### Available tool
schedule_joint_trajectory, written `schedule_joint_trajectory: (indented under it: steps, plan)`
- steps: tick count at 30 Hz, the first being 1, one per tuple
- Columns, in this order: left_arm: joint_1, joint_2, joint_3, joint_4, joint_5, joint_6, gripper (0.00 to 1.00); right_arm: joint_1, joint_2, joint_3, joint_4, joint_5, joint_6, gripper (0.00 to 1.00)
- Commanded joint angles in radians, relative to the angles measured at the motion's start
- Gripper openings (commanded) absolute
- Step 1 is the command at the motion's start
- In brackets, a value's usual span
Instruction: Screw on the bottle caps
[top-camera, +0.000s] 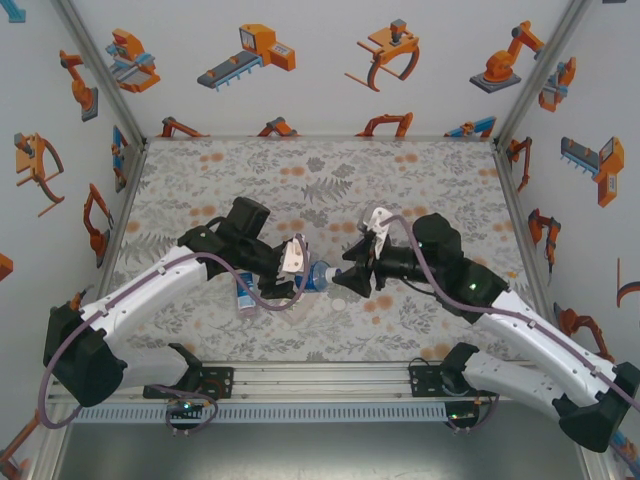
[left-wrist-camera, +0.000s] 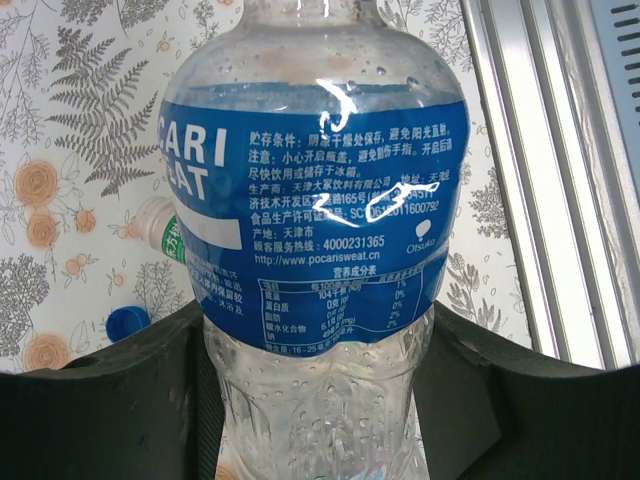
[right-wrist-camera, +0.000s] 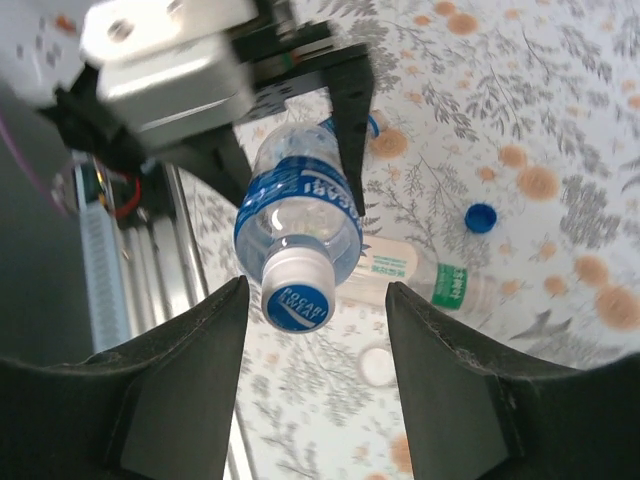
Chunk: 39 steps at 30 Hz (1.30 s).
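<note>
At mid-bench (top-camera: 300, 170), between the two arms: one slim blue-labelled bottle (left-wrist-camera: 315, 220), held off the surface on its side, clamped round its body by the left end effector (top-camera: 303, 272). In the left wrist view the bottle's top and base are cut off by the frame edges. Its neck carries a white cap with a blue logo (right-wrist-camera: 297, 297); how far this is screwed down cannot be made out. The right end effector (right-wrist-camera: 316, 292) faces that cap end-on, with its fingers spread apart on either side of the cap and a gap at each flank, holding nothing. On the bench behind lies a wider bottle (right-wrist-camera: 400, 270) with a pale label and green neck ring, on its side and partly hidden by the held bottle. A blue cap (right-wrist-camera: 481, 217) lies loose near it. A loose white cap (right-wrist-camera: 378, 366), blurred, lies nearer the right end effector.
</note>
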Motion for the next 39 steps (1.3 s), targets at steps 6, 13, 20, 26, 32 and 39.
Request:
schedule_joint_trajectory:
  steps: [6, 13, 20, 26, 32, 39]
  plan:
    - [-0.002, -0.015, 0.003, -0.014, 0.050, 0.030, 0.00, -0.002, 0.012, 0.007, -0.012, -0.177, -0.347, 0.50]
    - [-0.003, -0.014, 0.005, -0.015, 0.051, 0.034, 0.00, -0.003, 0.013, -0.027, 0.036, -0.152, -0.339, 0.44]
    - [-0.003, -0.010, 0.004, -0.019, 0.050, 0.033, 0.00, -0.003, 0.028, -0.032, 0.036, -0.139, -0.339, 0.43]
    - [-0.002, -0.006, 0.006, -0.018, 0.048, 0.034, 0.00, -0.002, 0.029, -0.032, 0.047, -0.135, -0.318, 0.21]
    - [-0.002, -0.006, 0.007, -0.021, 0.046, 0.031, 0.00, -0.002, 0.021, -0.056, 0.103, -0.064, -0.097, 0.00]
    - [-0.002, -0.004, 0.011, -0.021, 0.045, 0.030, 0.00, -0.002, 0.028, -0.086, 0.125, 0.274, 0.528, 0.00]
